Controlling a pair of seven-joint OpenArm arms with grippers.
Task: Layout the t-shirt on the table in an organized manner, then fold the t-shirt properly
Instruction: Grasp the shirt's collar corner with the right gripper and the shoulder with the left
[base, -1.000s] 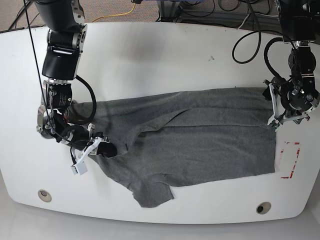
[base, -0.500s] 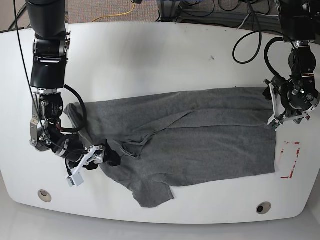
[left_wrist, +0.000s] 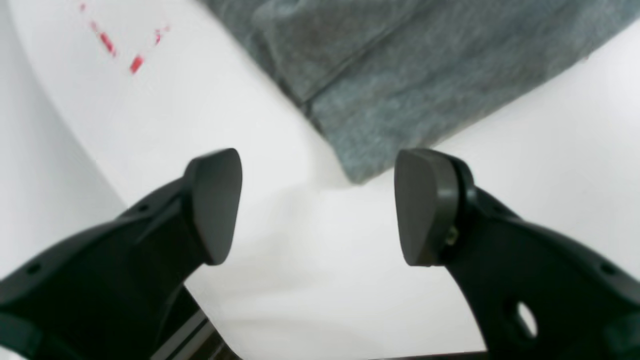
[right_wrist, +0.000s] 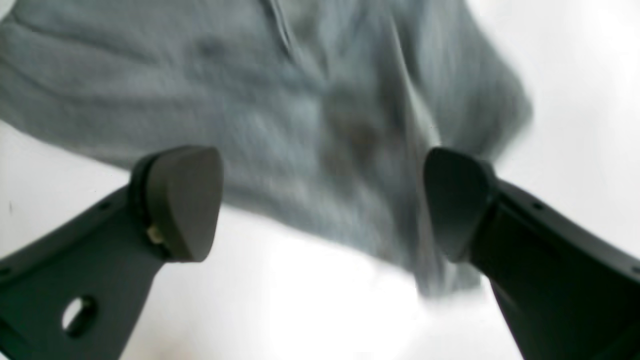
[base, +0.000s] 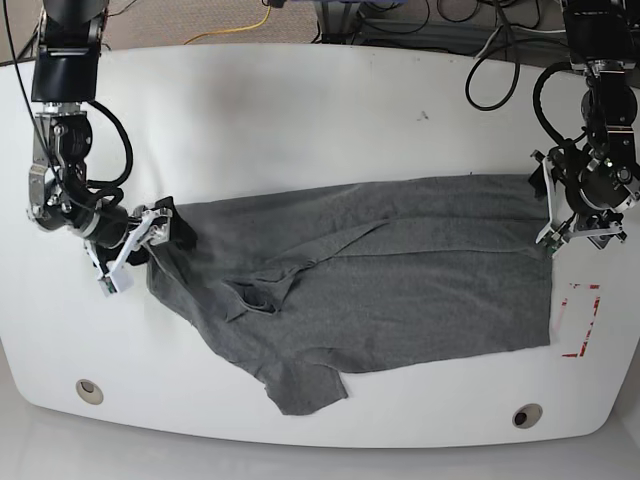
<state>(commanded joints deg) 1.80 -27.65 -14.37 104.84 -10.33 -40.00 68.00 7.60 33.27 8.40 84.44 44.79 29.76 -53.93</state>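
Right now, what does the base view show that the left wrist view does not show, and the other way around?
Only the base view shows the whole t-shirt spread unevenly, with one sleeve hanging toward the near edge, plus the right tool at its far-left edge, two round grommet holes and cables beyond the table.

Only the left wrist view shows the left tool close up, its jaws open and empty above bare white surface, with a shirt corner just beyond them.

Both show the grey shirt, the white table and the red tape marks.
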